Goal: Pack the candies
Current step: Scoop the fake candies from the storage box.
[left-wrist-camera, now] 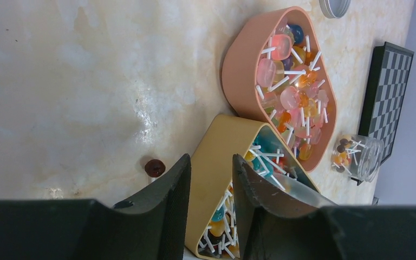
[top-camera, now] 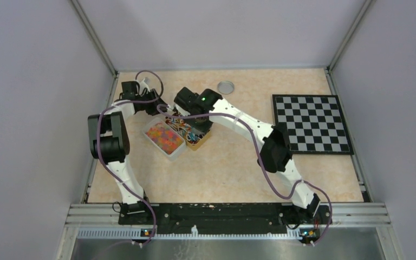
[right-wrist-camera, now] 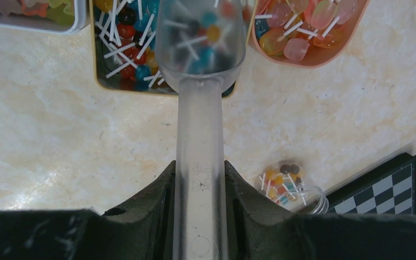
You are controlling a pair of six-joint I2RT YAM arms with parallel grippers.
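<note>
The candies (top-camera: 164,136), pink, orange, yellow and green gummy sweets, fill a clear tub left of centre on the table. Beside it stands a yellow tray (left-wrist-camera: 225,157) of small lollipops. My left gripper (left-wrist-camera: 208,181) is closing on this tray's back-left wall, one finger outside and one inside. My right gripper (right-wrist-camera: 200,170) is shut on the handle of a clear scoop (right-wrist-camera: 200,40). The scoop's bowl carries several small lollipops above the yellow tray (right-wrist-camera: 93,59). A clear jar (right-wrist-camera: 293,188) lies on its side with a few lollipops in it.
A salmon tray (left-wrist-camera: 239,65) of larger lollipops sits against the yellow one. One loose dark red sweet (left-wrist-camera: 154,167) lies on the table by my left finger. A round metal lid (top-camera: 226,86) rests at the back, and a chessboard (top-camera: 311,123) on the right.
</note>
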